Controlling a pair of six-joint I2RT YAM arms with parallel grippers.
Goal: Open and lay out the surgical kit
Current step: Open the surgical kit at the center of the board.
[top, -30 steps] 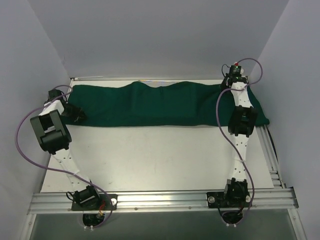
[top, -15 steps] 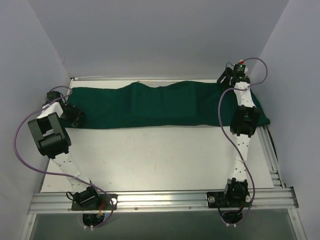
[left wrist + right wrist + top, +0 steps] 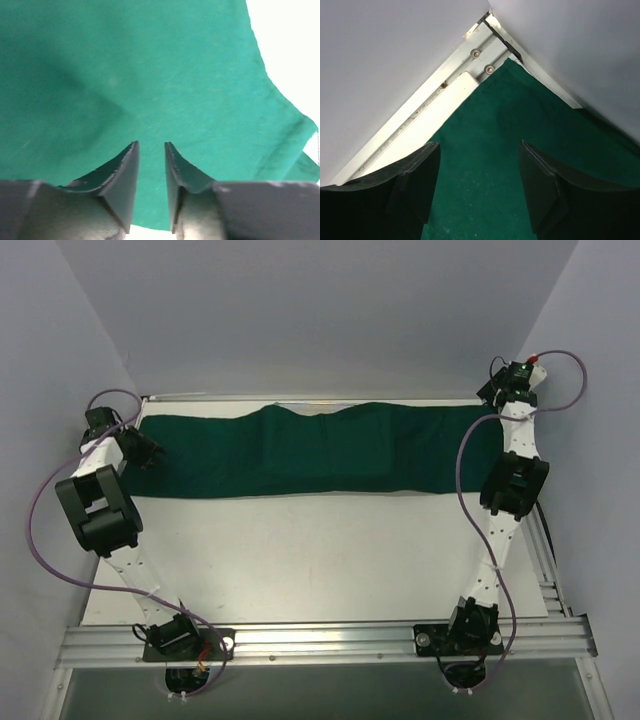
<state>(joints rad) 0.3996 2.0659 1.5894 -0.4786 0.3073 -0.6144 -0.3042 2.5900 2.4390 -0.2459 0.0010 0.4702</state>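
Along the far edge of the table (image 3: 300,560), green cloth (image 3: 320,450), spread wide, humped left of middle. Over its left end, left gripper (image 3: 151,146), jaws a narrow slit apart, holding nothing. Over its far right corner, right gripper (image 3: 478,150), jaws wide apart, holding nothing.

Green cloth wrap (image 3: 320,450) across far table (image 3: 300,550)
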